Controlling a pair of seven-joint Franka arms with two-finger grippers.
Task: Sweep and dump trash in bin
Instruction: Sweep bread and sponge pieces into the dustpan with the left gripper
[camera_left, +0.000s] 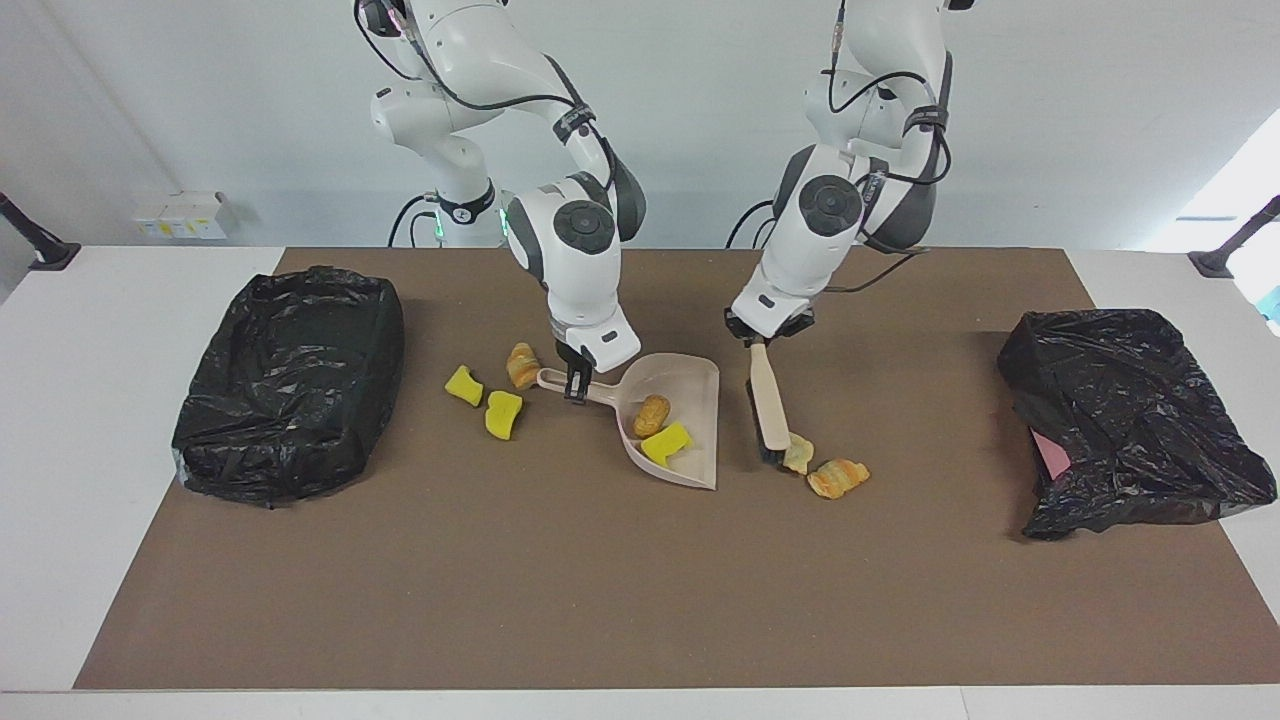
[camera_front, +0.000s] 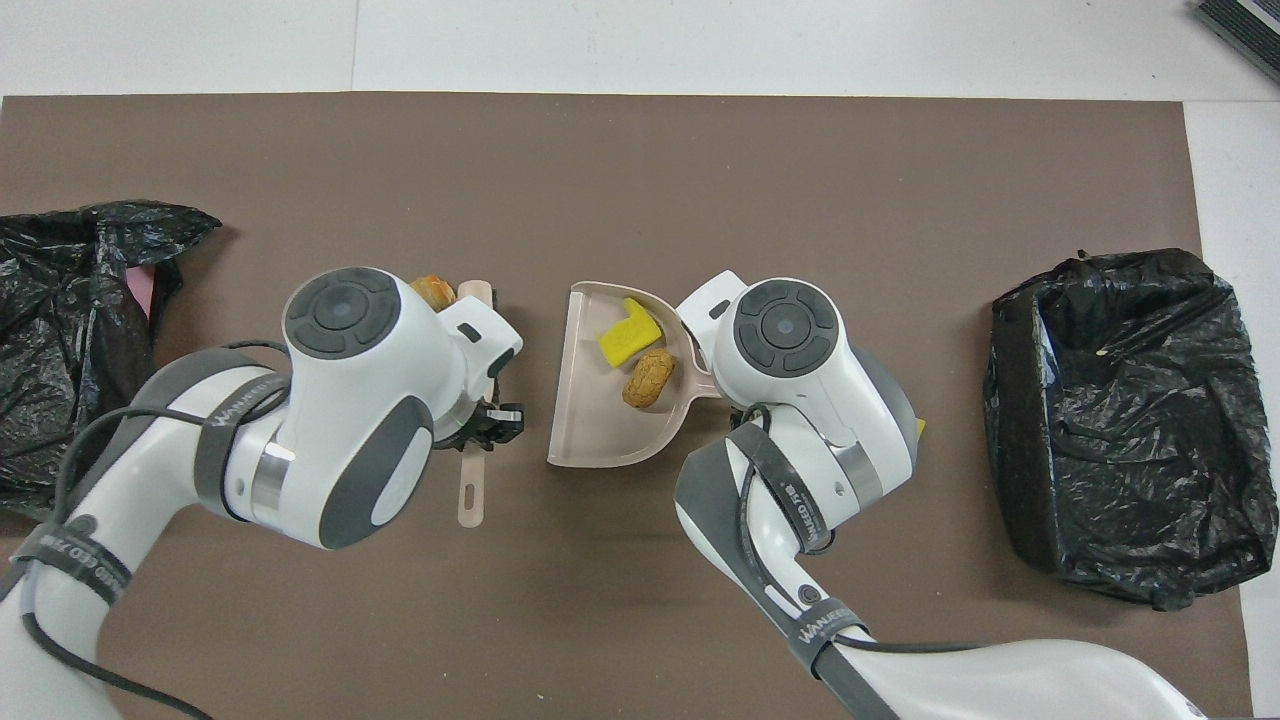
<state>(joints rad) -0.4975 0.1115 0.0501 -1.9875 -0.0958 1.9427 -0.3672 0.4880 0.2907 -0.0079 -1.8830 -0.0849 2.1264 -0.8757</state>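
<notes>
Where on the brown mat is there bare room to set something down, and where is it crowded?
Bare: the whole strip of brown mat farther from the robots than the dustpan, running between the two black-bagged bins. Crowded: the middle, around the dustpan, brush, yellow sponge chunks and bread pieces.

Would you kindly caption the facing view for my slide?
Right gripper holds the dustpan with two scraps; left gripper sets the brush beside two more.

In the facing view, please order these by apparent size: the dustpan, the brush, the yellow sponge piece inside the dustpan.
1. dustpan
2. brush
3. yellow sponge piece
</notes>
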